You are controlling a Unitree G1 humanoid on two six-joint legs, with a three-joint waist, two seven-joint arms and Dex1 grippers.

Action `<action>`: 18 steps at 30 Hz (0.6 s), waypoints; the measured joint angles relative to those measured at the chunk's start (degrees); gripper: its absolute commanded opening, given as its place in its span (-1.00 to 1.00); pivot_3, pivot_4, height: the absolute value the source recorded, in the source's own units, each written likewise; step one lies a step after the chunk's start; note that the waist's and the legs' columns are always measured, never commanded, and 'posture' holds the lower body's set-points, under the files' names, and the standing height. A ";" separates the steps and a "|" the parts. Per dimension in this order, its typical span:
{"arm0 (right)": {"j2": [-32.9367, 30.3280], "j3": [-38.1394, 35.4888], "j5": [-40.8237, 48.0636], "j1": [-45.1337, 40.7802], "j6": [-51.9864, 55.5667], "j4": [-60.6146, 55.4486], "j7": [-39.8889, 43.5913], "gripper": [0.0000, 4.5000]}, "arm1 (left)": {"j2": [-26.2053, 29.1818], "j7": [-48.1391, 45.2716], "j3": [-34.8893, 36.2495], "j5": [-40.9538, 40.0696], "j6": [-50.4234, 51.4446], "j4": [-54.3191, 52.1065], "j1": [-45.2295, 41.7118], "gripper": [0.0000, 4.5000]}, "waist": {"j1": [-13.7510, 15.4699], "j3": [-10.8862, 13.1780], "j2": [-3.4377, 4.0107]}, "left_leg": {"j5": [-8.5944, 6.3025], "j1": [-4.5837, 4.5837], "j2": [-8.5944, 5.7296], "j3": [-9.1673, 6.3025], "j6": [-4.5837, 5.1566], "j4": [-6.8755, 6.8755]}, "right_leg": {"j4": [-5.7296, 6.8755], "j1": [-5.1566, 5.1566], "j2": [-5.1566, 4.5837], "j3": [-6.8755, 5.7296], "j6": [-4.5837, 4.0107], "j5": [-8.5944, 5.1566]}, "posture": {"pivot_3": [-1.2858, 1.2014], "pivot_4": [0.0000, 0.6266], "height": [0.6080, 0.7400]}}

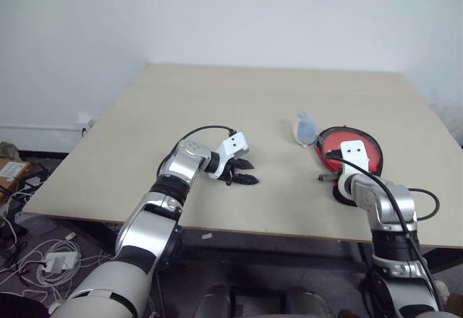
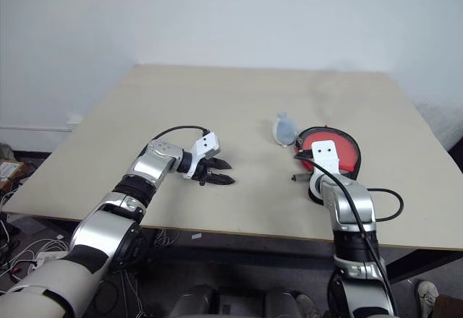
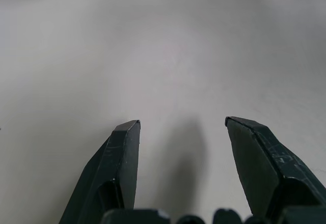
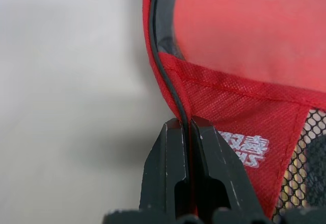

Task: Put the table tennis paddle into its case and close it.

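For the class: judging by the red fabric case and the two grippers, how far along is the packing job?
Done: the red-faced paddle lies inside the open red fabric case on the wooden table. In hand: the right gripper is shut on the case's black zip edging. Left: closing the case. The left gripper hangs open, empty.

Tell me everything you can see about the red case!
The case is soft red woven fabric with a thin black edging, a small white logo and black mesh at one end. It lies flat on the table, toward the robot's right, with a grey-white lump close beside it. It is partly open: dark lining and a smooth red round face show inside. The right hand is shut on its black edge.
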 measured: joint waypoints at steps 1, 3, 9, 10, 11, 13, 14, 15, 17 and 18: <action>-0.11 0.39 1.00 0.94 1.14 -1.98 0.97 -1.00 | 0.11 0.10 0.01 0.01 0.00 0.16 -0.05 0.24 | -0.05 0.00 -0.01 | 0.00 0.00 0.02 0.01 0.00 0.00 | 0.00 -0.01 0.02 0.01 0.00 0.00 | 0.03 -1.00 1.00; -0.49 0.79 3.90 3.50 4.64 -7.63 3.47 -1.00 | 0.12 0.10 0.03 0.00 0.00 0.35 -0.11 0.24 | -0.05 0.01 -0.02 | 0.00 -0.02 0.03 0.03 0.00 0.01 | 0.00 -0.03 0.02 0.01 0.00 0.00 | 0.03 -1.00 1.00; 0.26 2.68 10.39 8.27 12.34 -21.49 7.16 -1.00 | 0.13 0.03 0.03 -0.02 -0.03 0.94 -0.17 0.24 | 0.10 0.04 -0.07 | 0.00 -0.09 0.02 0.03 0.00 0.04 | -0.02 -0.06 0.00 0.00 0.01 -0.01 | 0.03 -1.00 1.00; 1.24 2.21 11.55 9.02 13.79 -23.51 7.71 -1.00 | 0.25 -0.01 0.03 0.00 -0.03 1.01 -0.18 0.24 | 0.09 0.05 -0.10 | -0.01 -0.11 0.03 0.03 -0.01 0.05 | -0.02 -0.09 0.00 0.00 0.01 -0.01 | 0.03 -1.00 1.00; 2.21 1.27 12.80 9.58 15.30 -25.17 8.45 -1.00 | 0.24 -0.16 0.01 0.00 -0.03 1.01 -0.17 0.24 | 0.09 0.05 -0.10 | 0.00 -0.12 0.03 0.03 0.00 0.06 | -0.02 -0.09 0.00 0.01 0.01 0.00 | 0.03 -1.00 1.00; 3.45 -0.29 15.41 10.21 17.30 -27.20 10.00 -1.00 | 0.19 -0.60 -0.04 0.00 -0.04 1.01 -0.19 0.24 | 0.09 0.05 -0.10 | 0.00 -0.12 0.04 0.03 -0.01 0.07 | -0.02 -0.09 0.01 0.00 0.01 0.00 | 0.03 -1.00 1.00; 3.43 -0.51 16.22 10.42 17.54 -27.73 10.50 -1.00 | 0.23 -0.67 -0.05 0.02 -0.04 1.03 -0.19 0.24 | 0.09 0.05 -0.11 | 0.00 -0.12 0.03 0.03 0.00 0.07 | -0.01 -0.09 0.00 0.00 0.01 0.00 | 0.03 -1.00 1.00; 3.41 -1.14 17.18 10.86 17.54 -28.42 10.70 -1.00 | 0.23 -0.92 -0.05 0.02 -0.04 1.03 -0.19 0.24 | 0.11 0.06 -0.12 | 0.00 -0.12 0.03 0.03 -0.01 0.07 | -0.02 -0.08 0.00 0.00 0.01 0.00 | 0.03 -1.00 1.00; 3.48 -2.50 18.53 12.09 17.54 -29.41 10.78 -1.00 | 0.27 -1.34 -0.05 0.02 -0.04 1.03 -0.19 0.24 | 0.12 0.06 -0.15 | -0.01 -0.12 0.03 0.04 -0.01 0.08 | -0.03 -0.08 -0.01 0.00 0.01 0.00 | 0.03 -1.00 1.00; 3.71 -3.10 19.11 12.57 17.54 -29.57 10.77 -1.00 | 0.33 -1.58 -0.07 0.03 -0.04 1.04 -0.18 0.24 | 0.13 0.06 -0.15 | -0.01 -0.13 0.03 0.04 -0.01 0.08 | -0.03 -0.08 -0.01 0.00 0.01 0.00 | 0.03 -1.00 1.00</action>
